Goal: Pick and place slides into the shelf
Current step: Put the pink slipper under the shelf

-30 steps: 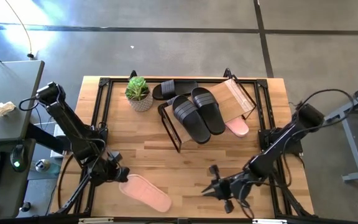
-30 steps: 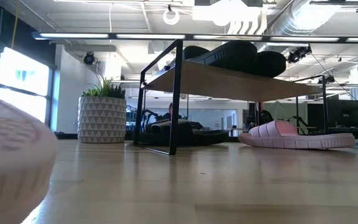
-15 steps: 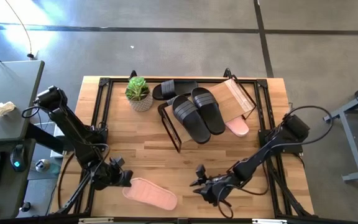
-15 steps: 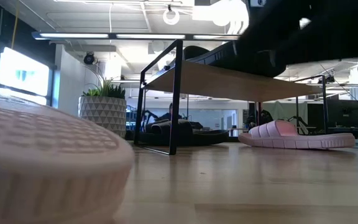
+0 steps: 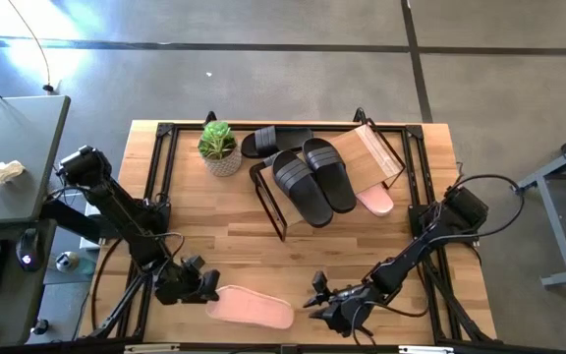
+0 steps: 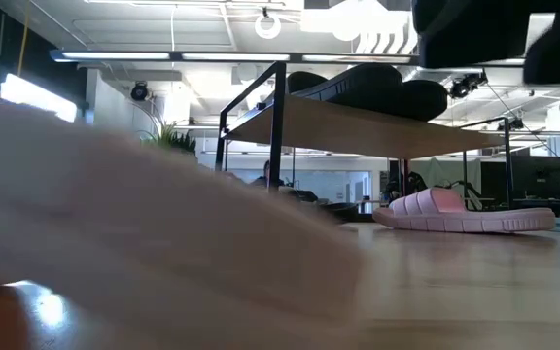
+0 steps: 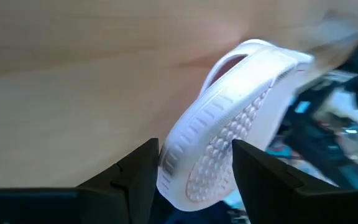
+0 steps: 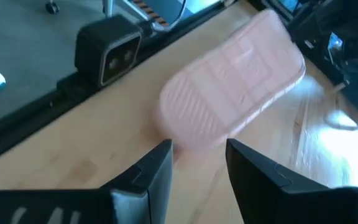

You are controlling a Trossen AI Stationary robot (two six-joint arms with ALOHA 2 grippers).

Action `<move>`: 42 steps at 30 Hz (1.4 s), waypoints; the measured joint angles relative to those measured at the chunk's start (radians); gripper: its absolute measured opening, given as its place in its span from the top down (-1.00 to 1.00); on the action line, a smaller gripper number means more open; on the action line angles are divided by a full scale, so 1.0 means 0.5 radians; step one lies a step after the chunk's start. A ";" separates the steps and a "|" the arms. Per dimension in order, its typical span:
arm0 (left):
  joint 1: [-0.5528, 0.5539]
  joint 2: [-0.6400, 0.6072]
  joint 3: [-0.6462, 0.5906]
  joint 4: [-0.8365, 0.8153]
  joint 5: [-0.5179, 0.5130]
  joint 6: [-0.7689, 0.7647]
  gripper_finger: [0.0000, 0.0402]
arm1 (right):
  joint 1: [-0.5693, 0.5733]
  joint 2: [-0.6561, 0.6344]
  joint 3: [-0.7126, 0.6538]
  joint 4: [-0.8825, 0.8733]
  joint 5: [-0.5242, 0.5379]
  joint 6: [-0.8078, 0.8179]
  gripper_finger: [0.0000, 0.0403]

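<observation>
Near table's front edge, left claw (image 5: 207, 288) grips pink slide (image 5: 252, 307); right claw (image 5: 314, 295) gapes beside it.

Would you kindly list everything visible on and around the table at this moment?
Black slides: two, on the shelf board; a third on the table behind it.
Pink slides: one held at the near edge; one under the shelf.
Shelf: one, black frame, wood board, rear centre.
Potted plant: one, green, rear left.
Side desk: grey, left of the table.
Left gripper: part open, holding the near pink slide.
Right gripper: open, facing that slide.
</observation>
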 joint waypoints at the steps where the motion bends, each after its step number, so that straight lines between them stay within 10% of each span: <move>1: 0.033 0.026 0.000 0.076 -0.012 0.027 0.06 | 0.000 0.001 0.000 0.005 0.001 0.000 0.29; 16: 0.438 0.161 0.001 0.486 0.093 0.371 0.06 | 0.228 0.002 0.000 -0.347 0.041 0.620 0.29; 22: 0.448 0.161 0.001 0.480 0.103 0.393 0.06 | 0.487 -0.004 0.095 -0.383 0.469 0.887 0.29; 42: 0.447 0.161 0.009 0.495 0.087 0.393 0.06 | 0.375 0.570 0.830 -0.835 0.741 0.630 0.29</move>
